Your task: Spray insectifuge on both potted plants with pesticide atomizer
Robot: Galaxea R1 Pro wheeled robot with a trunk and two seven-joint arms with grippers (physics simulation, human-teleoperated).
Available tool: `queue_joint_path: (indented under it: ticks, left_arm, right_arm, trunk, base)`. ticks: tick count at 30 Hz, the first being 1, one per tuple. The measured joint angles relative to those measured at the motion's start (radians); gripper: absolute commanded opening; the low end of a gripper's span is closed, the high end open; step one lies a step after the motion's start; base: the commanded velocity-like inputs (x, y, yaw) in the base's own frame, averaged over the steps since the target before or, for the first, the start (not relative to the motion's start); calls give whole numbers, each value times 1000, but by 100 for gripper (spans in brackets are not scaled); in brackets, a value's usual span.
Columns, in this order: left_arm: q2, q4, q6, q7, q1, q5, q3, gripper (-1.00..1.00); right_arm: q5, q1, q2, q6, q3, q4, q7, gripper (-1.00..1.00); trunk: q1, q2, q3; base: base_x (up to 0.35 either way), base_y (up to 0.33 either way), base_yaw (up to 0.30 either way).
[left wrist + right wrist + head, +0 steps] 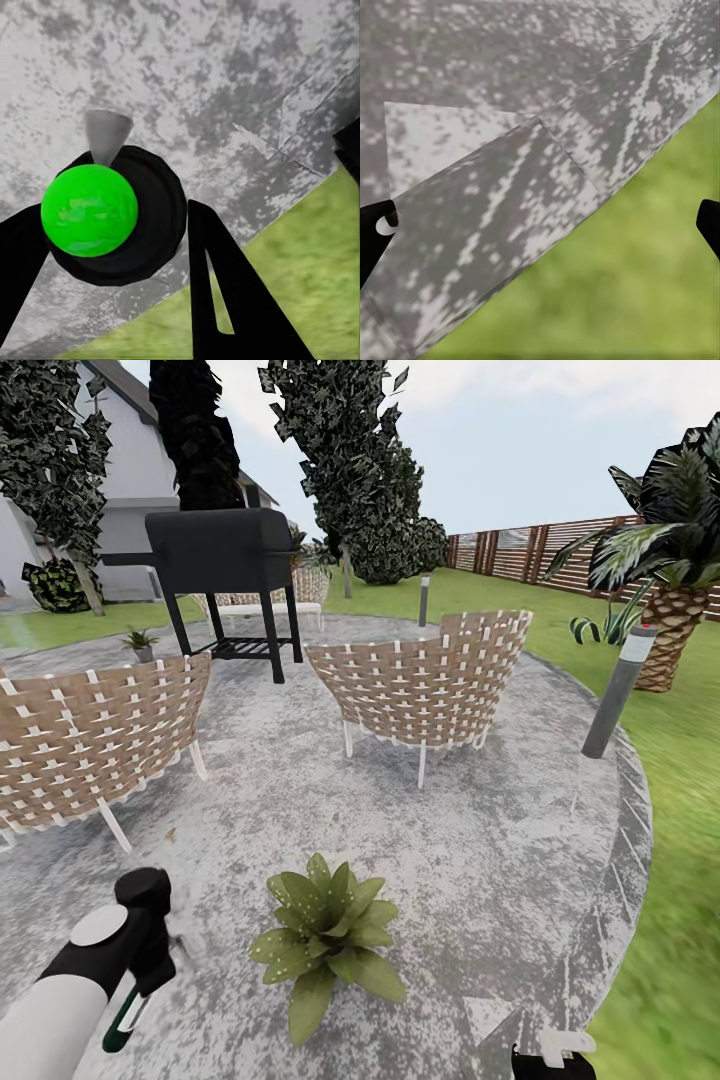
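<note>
My left fingers (202, 285) were pinched on the pesticide atomizer (112, 214), its green spot facing the wrist camera and its grey nozzle aimed down at the paving (480, 840), a hold suited to spraying downward. From the head camera, my left gripper (140, 960) hung just beside the near potted plant (325, 940), not yet over its leaves. The second potted plant (140, 643) sat well apart, by the grill (225, 555), beyond the woven chairs (425, 680). My right fingers (709, 225) were spread and empty, over the paving's edge and the grass (645, 285).
</note>
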Motion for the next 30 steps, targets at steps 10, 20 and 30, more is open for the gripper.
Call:
queue_joint_path:
  ticks: [10,20,30]
  left_arm:
    - [-97,-6,3,2,-9,-8,-10,-100]
    - [9,-6,4,-2,2,-6,-4,-100]
    - [-17,-5,1,9,2,-6,1,-100]
  right_arm:
    - [0,0,-4,-1,0,0,1,100]
    - [1,0,-5,-1,0,1,1,100]
    - [0,0,0,-1,-1,-6,-1,100]
  trunk:
    - [0,0,0]
    - [0,0,0]
    - [0,0,0]
  base:
    - [0,0,0]
    - [0,0,0]
    - [-36,-40,0]
